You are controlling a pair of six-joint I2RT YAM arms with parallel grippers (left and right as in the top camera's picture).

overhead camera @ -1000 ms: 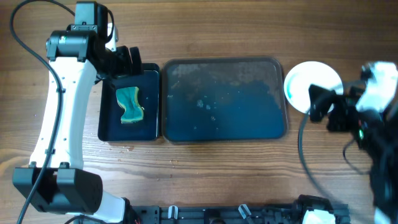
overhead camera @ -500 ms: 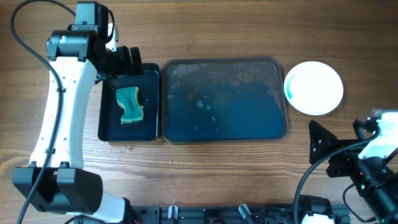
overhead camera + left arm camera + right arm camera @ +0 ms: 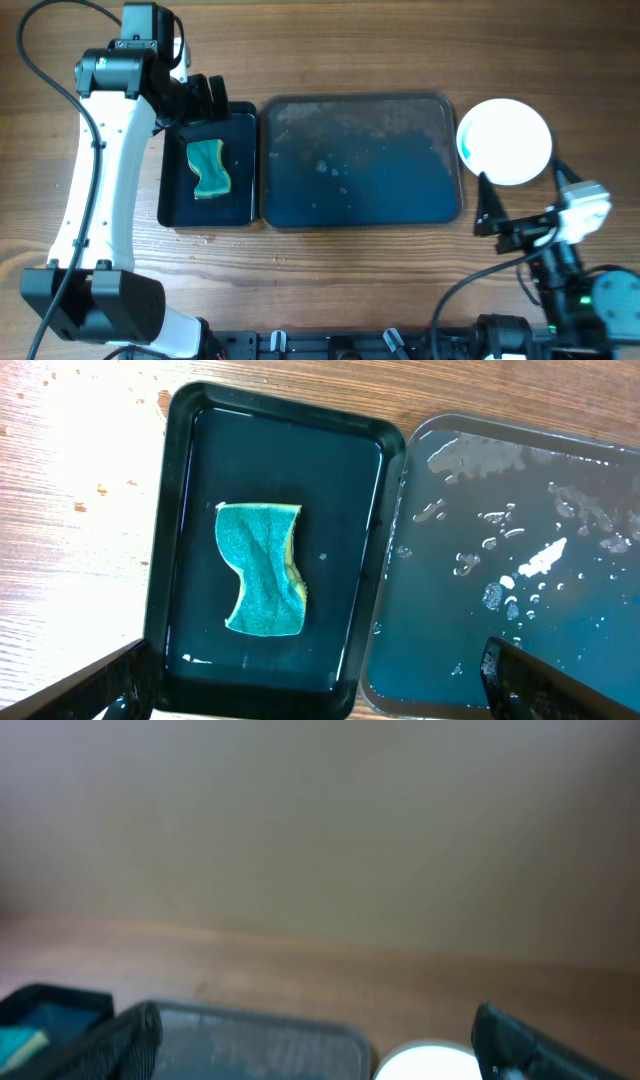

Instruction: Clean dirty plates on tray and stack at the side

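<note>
One white plate lies on the wooden table just right of the large dark tray, which is wet and speckled and holds no plates. The plate's edge shows blurred in the right wrist view. My right gripper is open and empty, in front of the plate and clear of it; it also shows in the right wrist view. My left gripper is open and empty above the back of the small black tray. A teal sponge lies in that tray, also seen in the left wrist view.
The small black tray and the large tray sit side by side, rims touching. Crumbs lie on the wood left of the small tray. The right arm's base and cables fill the front right corner.
The right arm has shifted slightly toward the front and turned; the plate stays on the table. The left arm has not moved.
</note>
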